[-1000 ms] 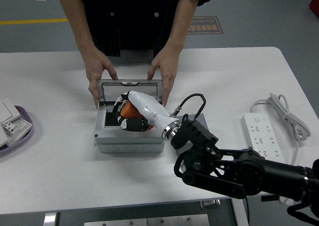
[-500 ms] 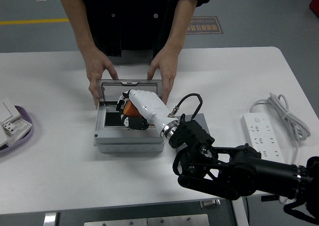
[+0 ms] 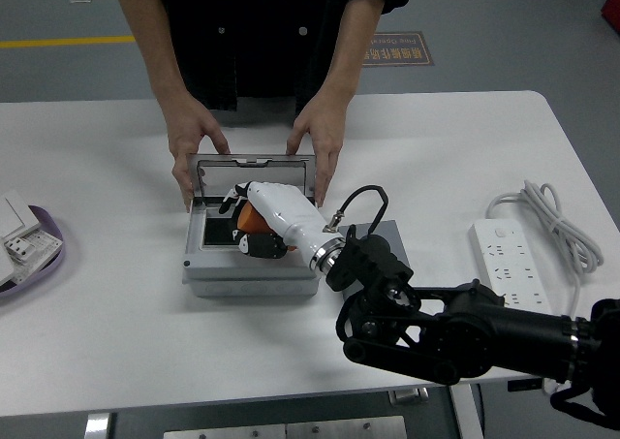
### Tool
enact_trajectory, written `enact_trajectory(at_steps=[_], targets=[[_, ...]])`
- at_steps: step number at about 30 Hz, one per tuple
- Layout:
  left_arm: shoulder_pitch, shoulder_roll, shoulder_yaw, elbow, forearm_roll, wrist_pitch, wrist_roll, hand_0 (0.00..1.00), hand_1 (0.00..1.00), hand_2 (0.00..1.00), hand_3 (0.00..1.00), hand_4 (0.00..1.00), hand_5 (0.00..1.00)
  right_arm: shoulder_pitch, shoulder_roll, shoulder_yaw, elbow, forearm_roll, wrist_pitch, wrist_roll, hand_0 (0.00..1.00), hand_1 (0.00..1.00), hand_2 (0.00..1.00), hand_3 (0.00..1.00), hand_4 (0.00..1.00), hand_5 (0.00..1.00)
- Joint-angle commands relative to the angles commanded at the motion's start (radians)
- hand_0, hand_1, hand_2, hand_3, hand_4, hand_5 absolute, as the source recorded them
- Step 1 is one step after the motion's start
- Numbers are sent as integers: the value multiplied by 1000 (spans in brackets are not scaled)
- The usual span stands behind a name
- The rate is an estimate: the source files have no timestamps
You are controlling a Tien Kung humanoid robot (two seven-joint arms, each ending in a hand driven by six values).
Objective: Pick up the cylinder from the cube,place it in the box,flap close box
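Grey floor with a yellow line in the back, and a white tabletop (image 3: pixel 116 313) taking up most of the view, so pretty standard lab setup. The grey box (image 3: pixel 250 276) sits near the middle with its clear lid (image 3: pixel 255 174) tipped up at the far side, and a person across the table has a hand on each side of that lid, one hand (image 3: pixel 192 158) on the left and the other hand (image 3: pixel 323 148) on the right, basically holding it upright. The robot's right hand (image 3: pixel 260 222), white shell with dark fingers, is down inside the box with the fingers opening around the orange cylinder (image 3: pixel 254 228), so it's letting go of it now. Can't tell whether the cylinder is touching the floor of the box or hanging just above it. No left arm in view at all. Off to the side there's a white power strip (image 3: pixel 507 255) with its cable on the right and a purple tray (image 3: pixel 39 257) with some white parts at the left edge. What I'd worry about: as the fingers open, if the cylinder is tilted it could roll or lean on the box wall, and pulling the hand out could catch the rim or bump the lid the person is holding. Also the flap can't come down until that wrist is fully clear, or it'll land on the hand
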Motion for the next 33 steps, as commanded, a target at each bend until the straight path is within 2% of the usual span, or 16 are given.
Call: enact_trajectory(at_steps=[4,5,10,11,15,16,17,22,23,26,28,29,33], targets=[[2,-1,-2,0,2,-4,8,504,560,564,593,713,308,0,1,-1,-5,-21,2,-5,653,596,610,660,483,62],[2,-2,-2,0,2,-5,8,504,560,564,592,713,311,0,1,-1,-5,-24,2,-6,674,585,606,645,553,279],[-1,-2,6,-1,-6,-5,8,504,560,564,592,713,311,-2,2,1,-7,-36,14,-2,674,585,606,645,553,279],[-1,-2,8,-1,-8,-5,7,504,560,565,593,713,308,-3,1,2,-7,-37,18,0,715,592,614,640,836,263],[-1,-3,15,-2,-14,-4,6,504,560,565,593,713,308,-12,-3,14,-2,-25,25,16,715,592,614,640,836,263],[0,-4,17,-2,-17,-3,5,504,560,565,593,713,308,-17,-7,24,5,-6,17,31,715,592,614,640,836,263],[0,-4,19,-3,-19,-3,5,505,561,564,593,713,307,-22,-12,33,13,14,9,49,718,599,619,673,882,267],[1,-9,25,-3,-29,-1,4,505,561,564,593,713,307,-45,-48,101,97,128,-48,152,718,599,619,673,882,267],[1,-10,26,-3,-30,-2,5,504,561,564,593,713,311,-45,-55,115,114,147,-58,169,728,594,619,698,944,300],[1,-11,26,-3,-31,-2,6,504,561,564,593,713,311,-32,-80,149,150,198,-79,208,728,594,619,698,944,300],[0,-11,26,-2,-33,-1,5,504,561,564,593,713,311,-10,-97,159,150,230,-81,224,728,594,619,698,944,300],[-1,-10,27,-2,-35,-1,4,504,561,564,592,712,312,4,-107,157,144,249,-81,233,727,583,610,679,956,342],[-3,-6,24,-1,-34,0,4,504,561,564,592,712,312,57,-131,131,95,328,-77,257,727,583,610,679,956,342]])
